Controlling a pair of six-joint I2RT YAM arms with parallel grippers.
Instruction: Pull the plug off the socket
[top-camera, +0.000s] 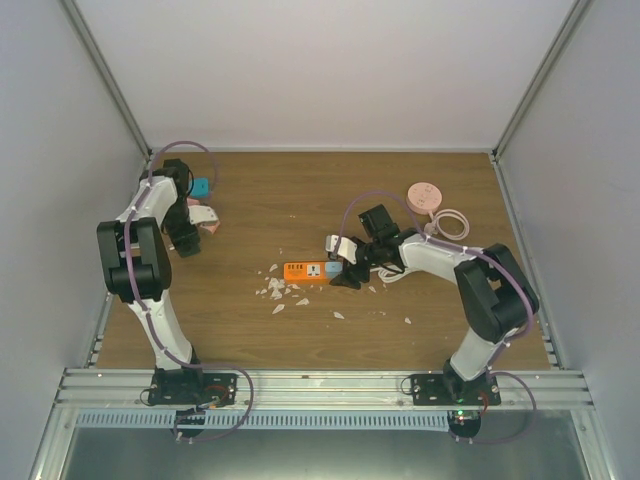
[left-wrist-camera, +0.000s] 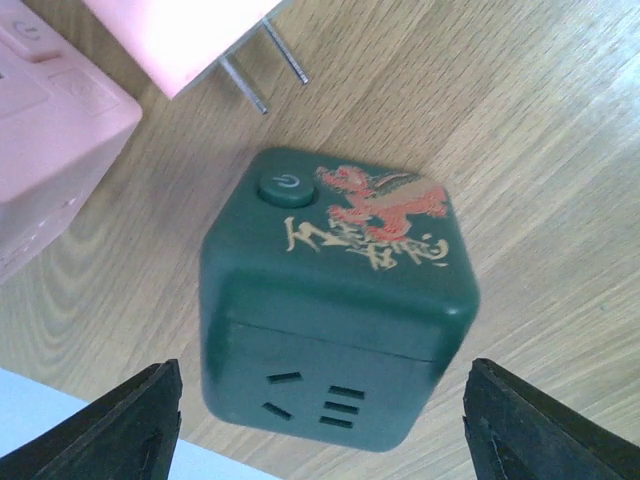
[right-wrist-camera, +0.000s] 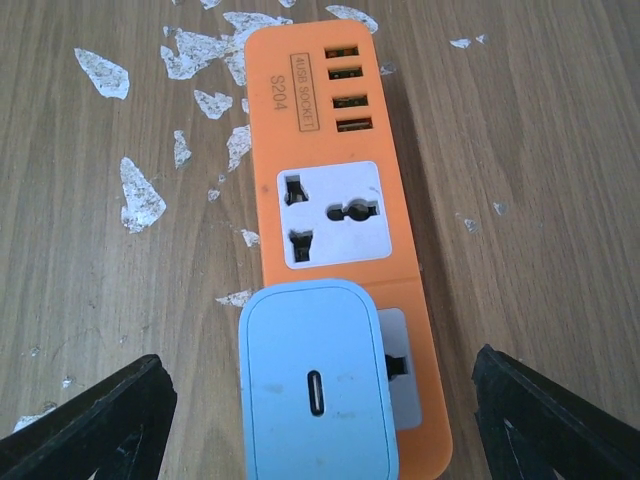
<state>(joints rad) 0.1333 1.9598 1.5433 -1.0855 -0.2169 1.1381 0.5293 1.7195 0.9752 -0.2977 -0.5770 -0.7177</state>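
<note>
An orange power strip (right-wrist-camera: 330, 190) lies on the wooden table, also seen mid-table in the top view (top-camera: 303, 271). A light blue plug (right-wrist-camera: 315, 385) is seated in its near socket; it also shows in the top view (top-camera: 333, 269). My right gripper (right-wrist-camera: 320, 430) is open, with one finger (right-wrist-camera: 90, 425) well to each side of the plug and not touching it; in the top view (top-camera: 347, 277) it sits at the strip's right end. My left gripper (left-wrist-camera: 325, 430) is open at the far left (top-camera: 186, 240), with a dark green cube socket (left-wrist-camera: 340, 300) between its fingers, untouched.
White flakes (top-camera: 275, 290) litter the table left of the strip. A pink plug (left-wrist-camera: 175, 30) and a pink socket block (left-wrist-camera: 45, 130) lie beside the green cube. A teal block (top-camera: 201, 187) sits far left. A pink round disc (top-camera: 424, 194) with a coiled white cable (top-camera: 452, 223) lies back right.
</note>
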